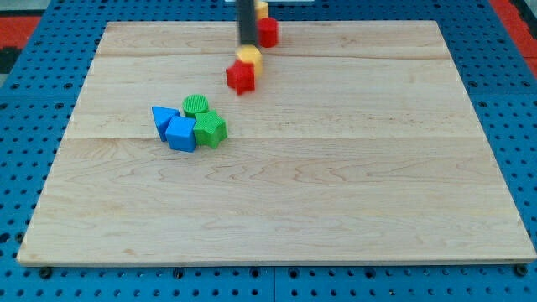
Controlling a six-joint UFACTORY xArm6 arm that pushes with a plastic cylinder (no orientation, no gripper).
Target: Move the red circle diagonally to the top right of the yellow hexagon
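Note:
My tip (248,42) is near the view's top, its rod coming down from the top edge. A red block (268,32), seemingly the red circle, sits right against the rod's right side. A yellow block (250,57), seemingly the hexagon, lies just below the tip. So the red circle is up and to the right of that yellow block. Another red block (241,77) with an angular outline touches the yellow block's lower left. A second yellow block (262,7) peeks out behind the rod at the board's top edge; its shape is unclear.
A cluster lies left of centre: a green circle (196,104), a green angular block (211,130), a blue triangle (161,118) and a blue cube (180,134). The wooden board (352,193) rests on a blue perforated base.

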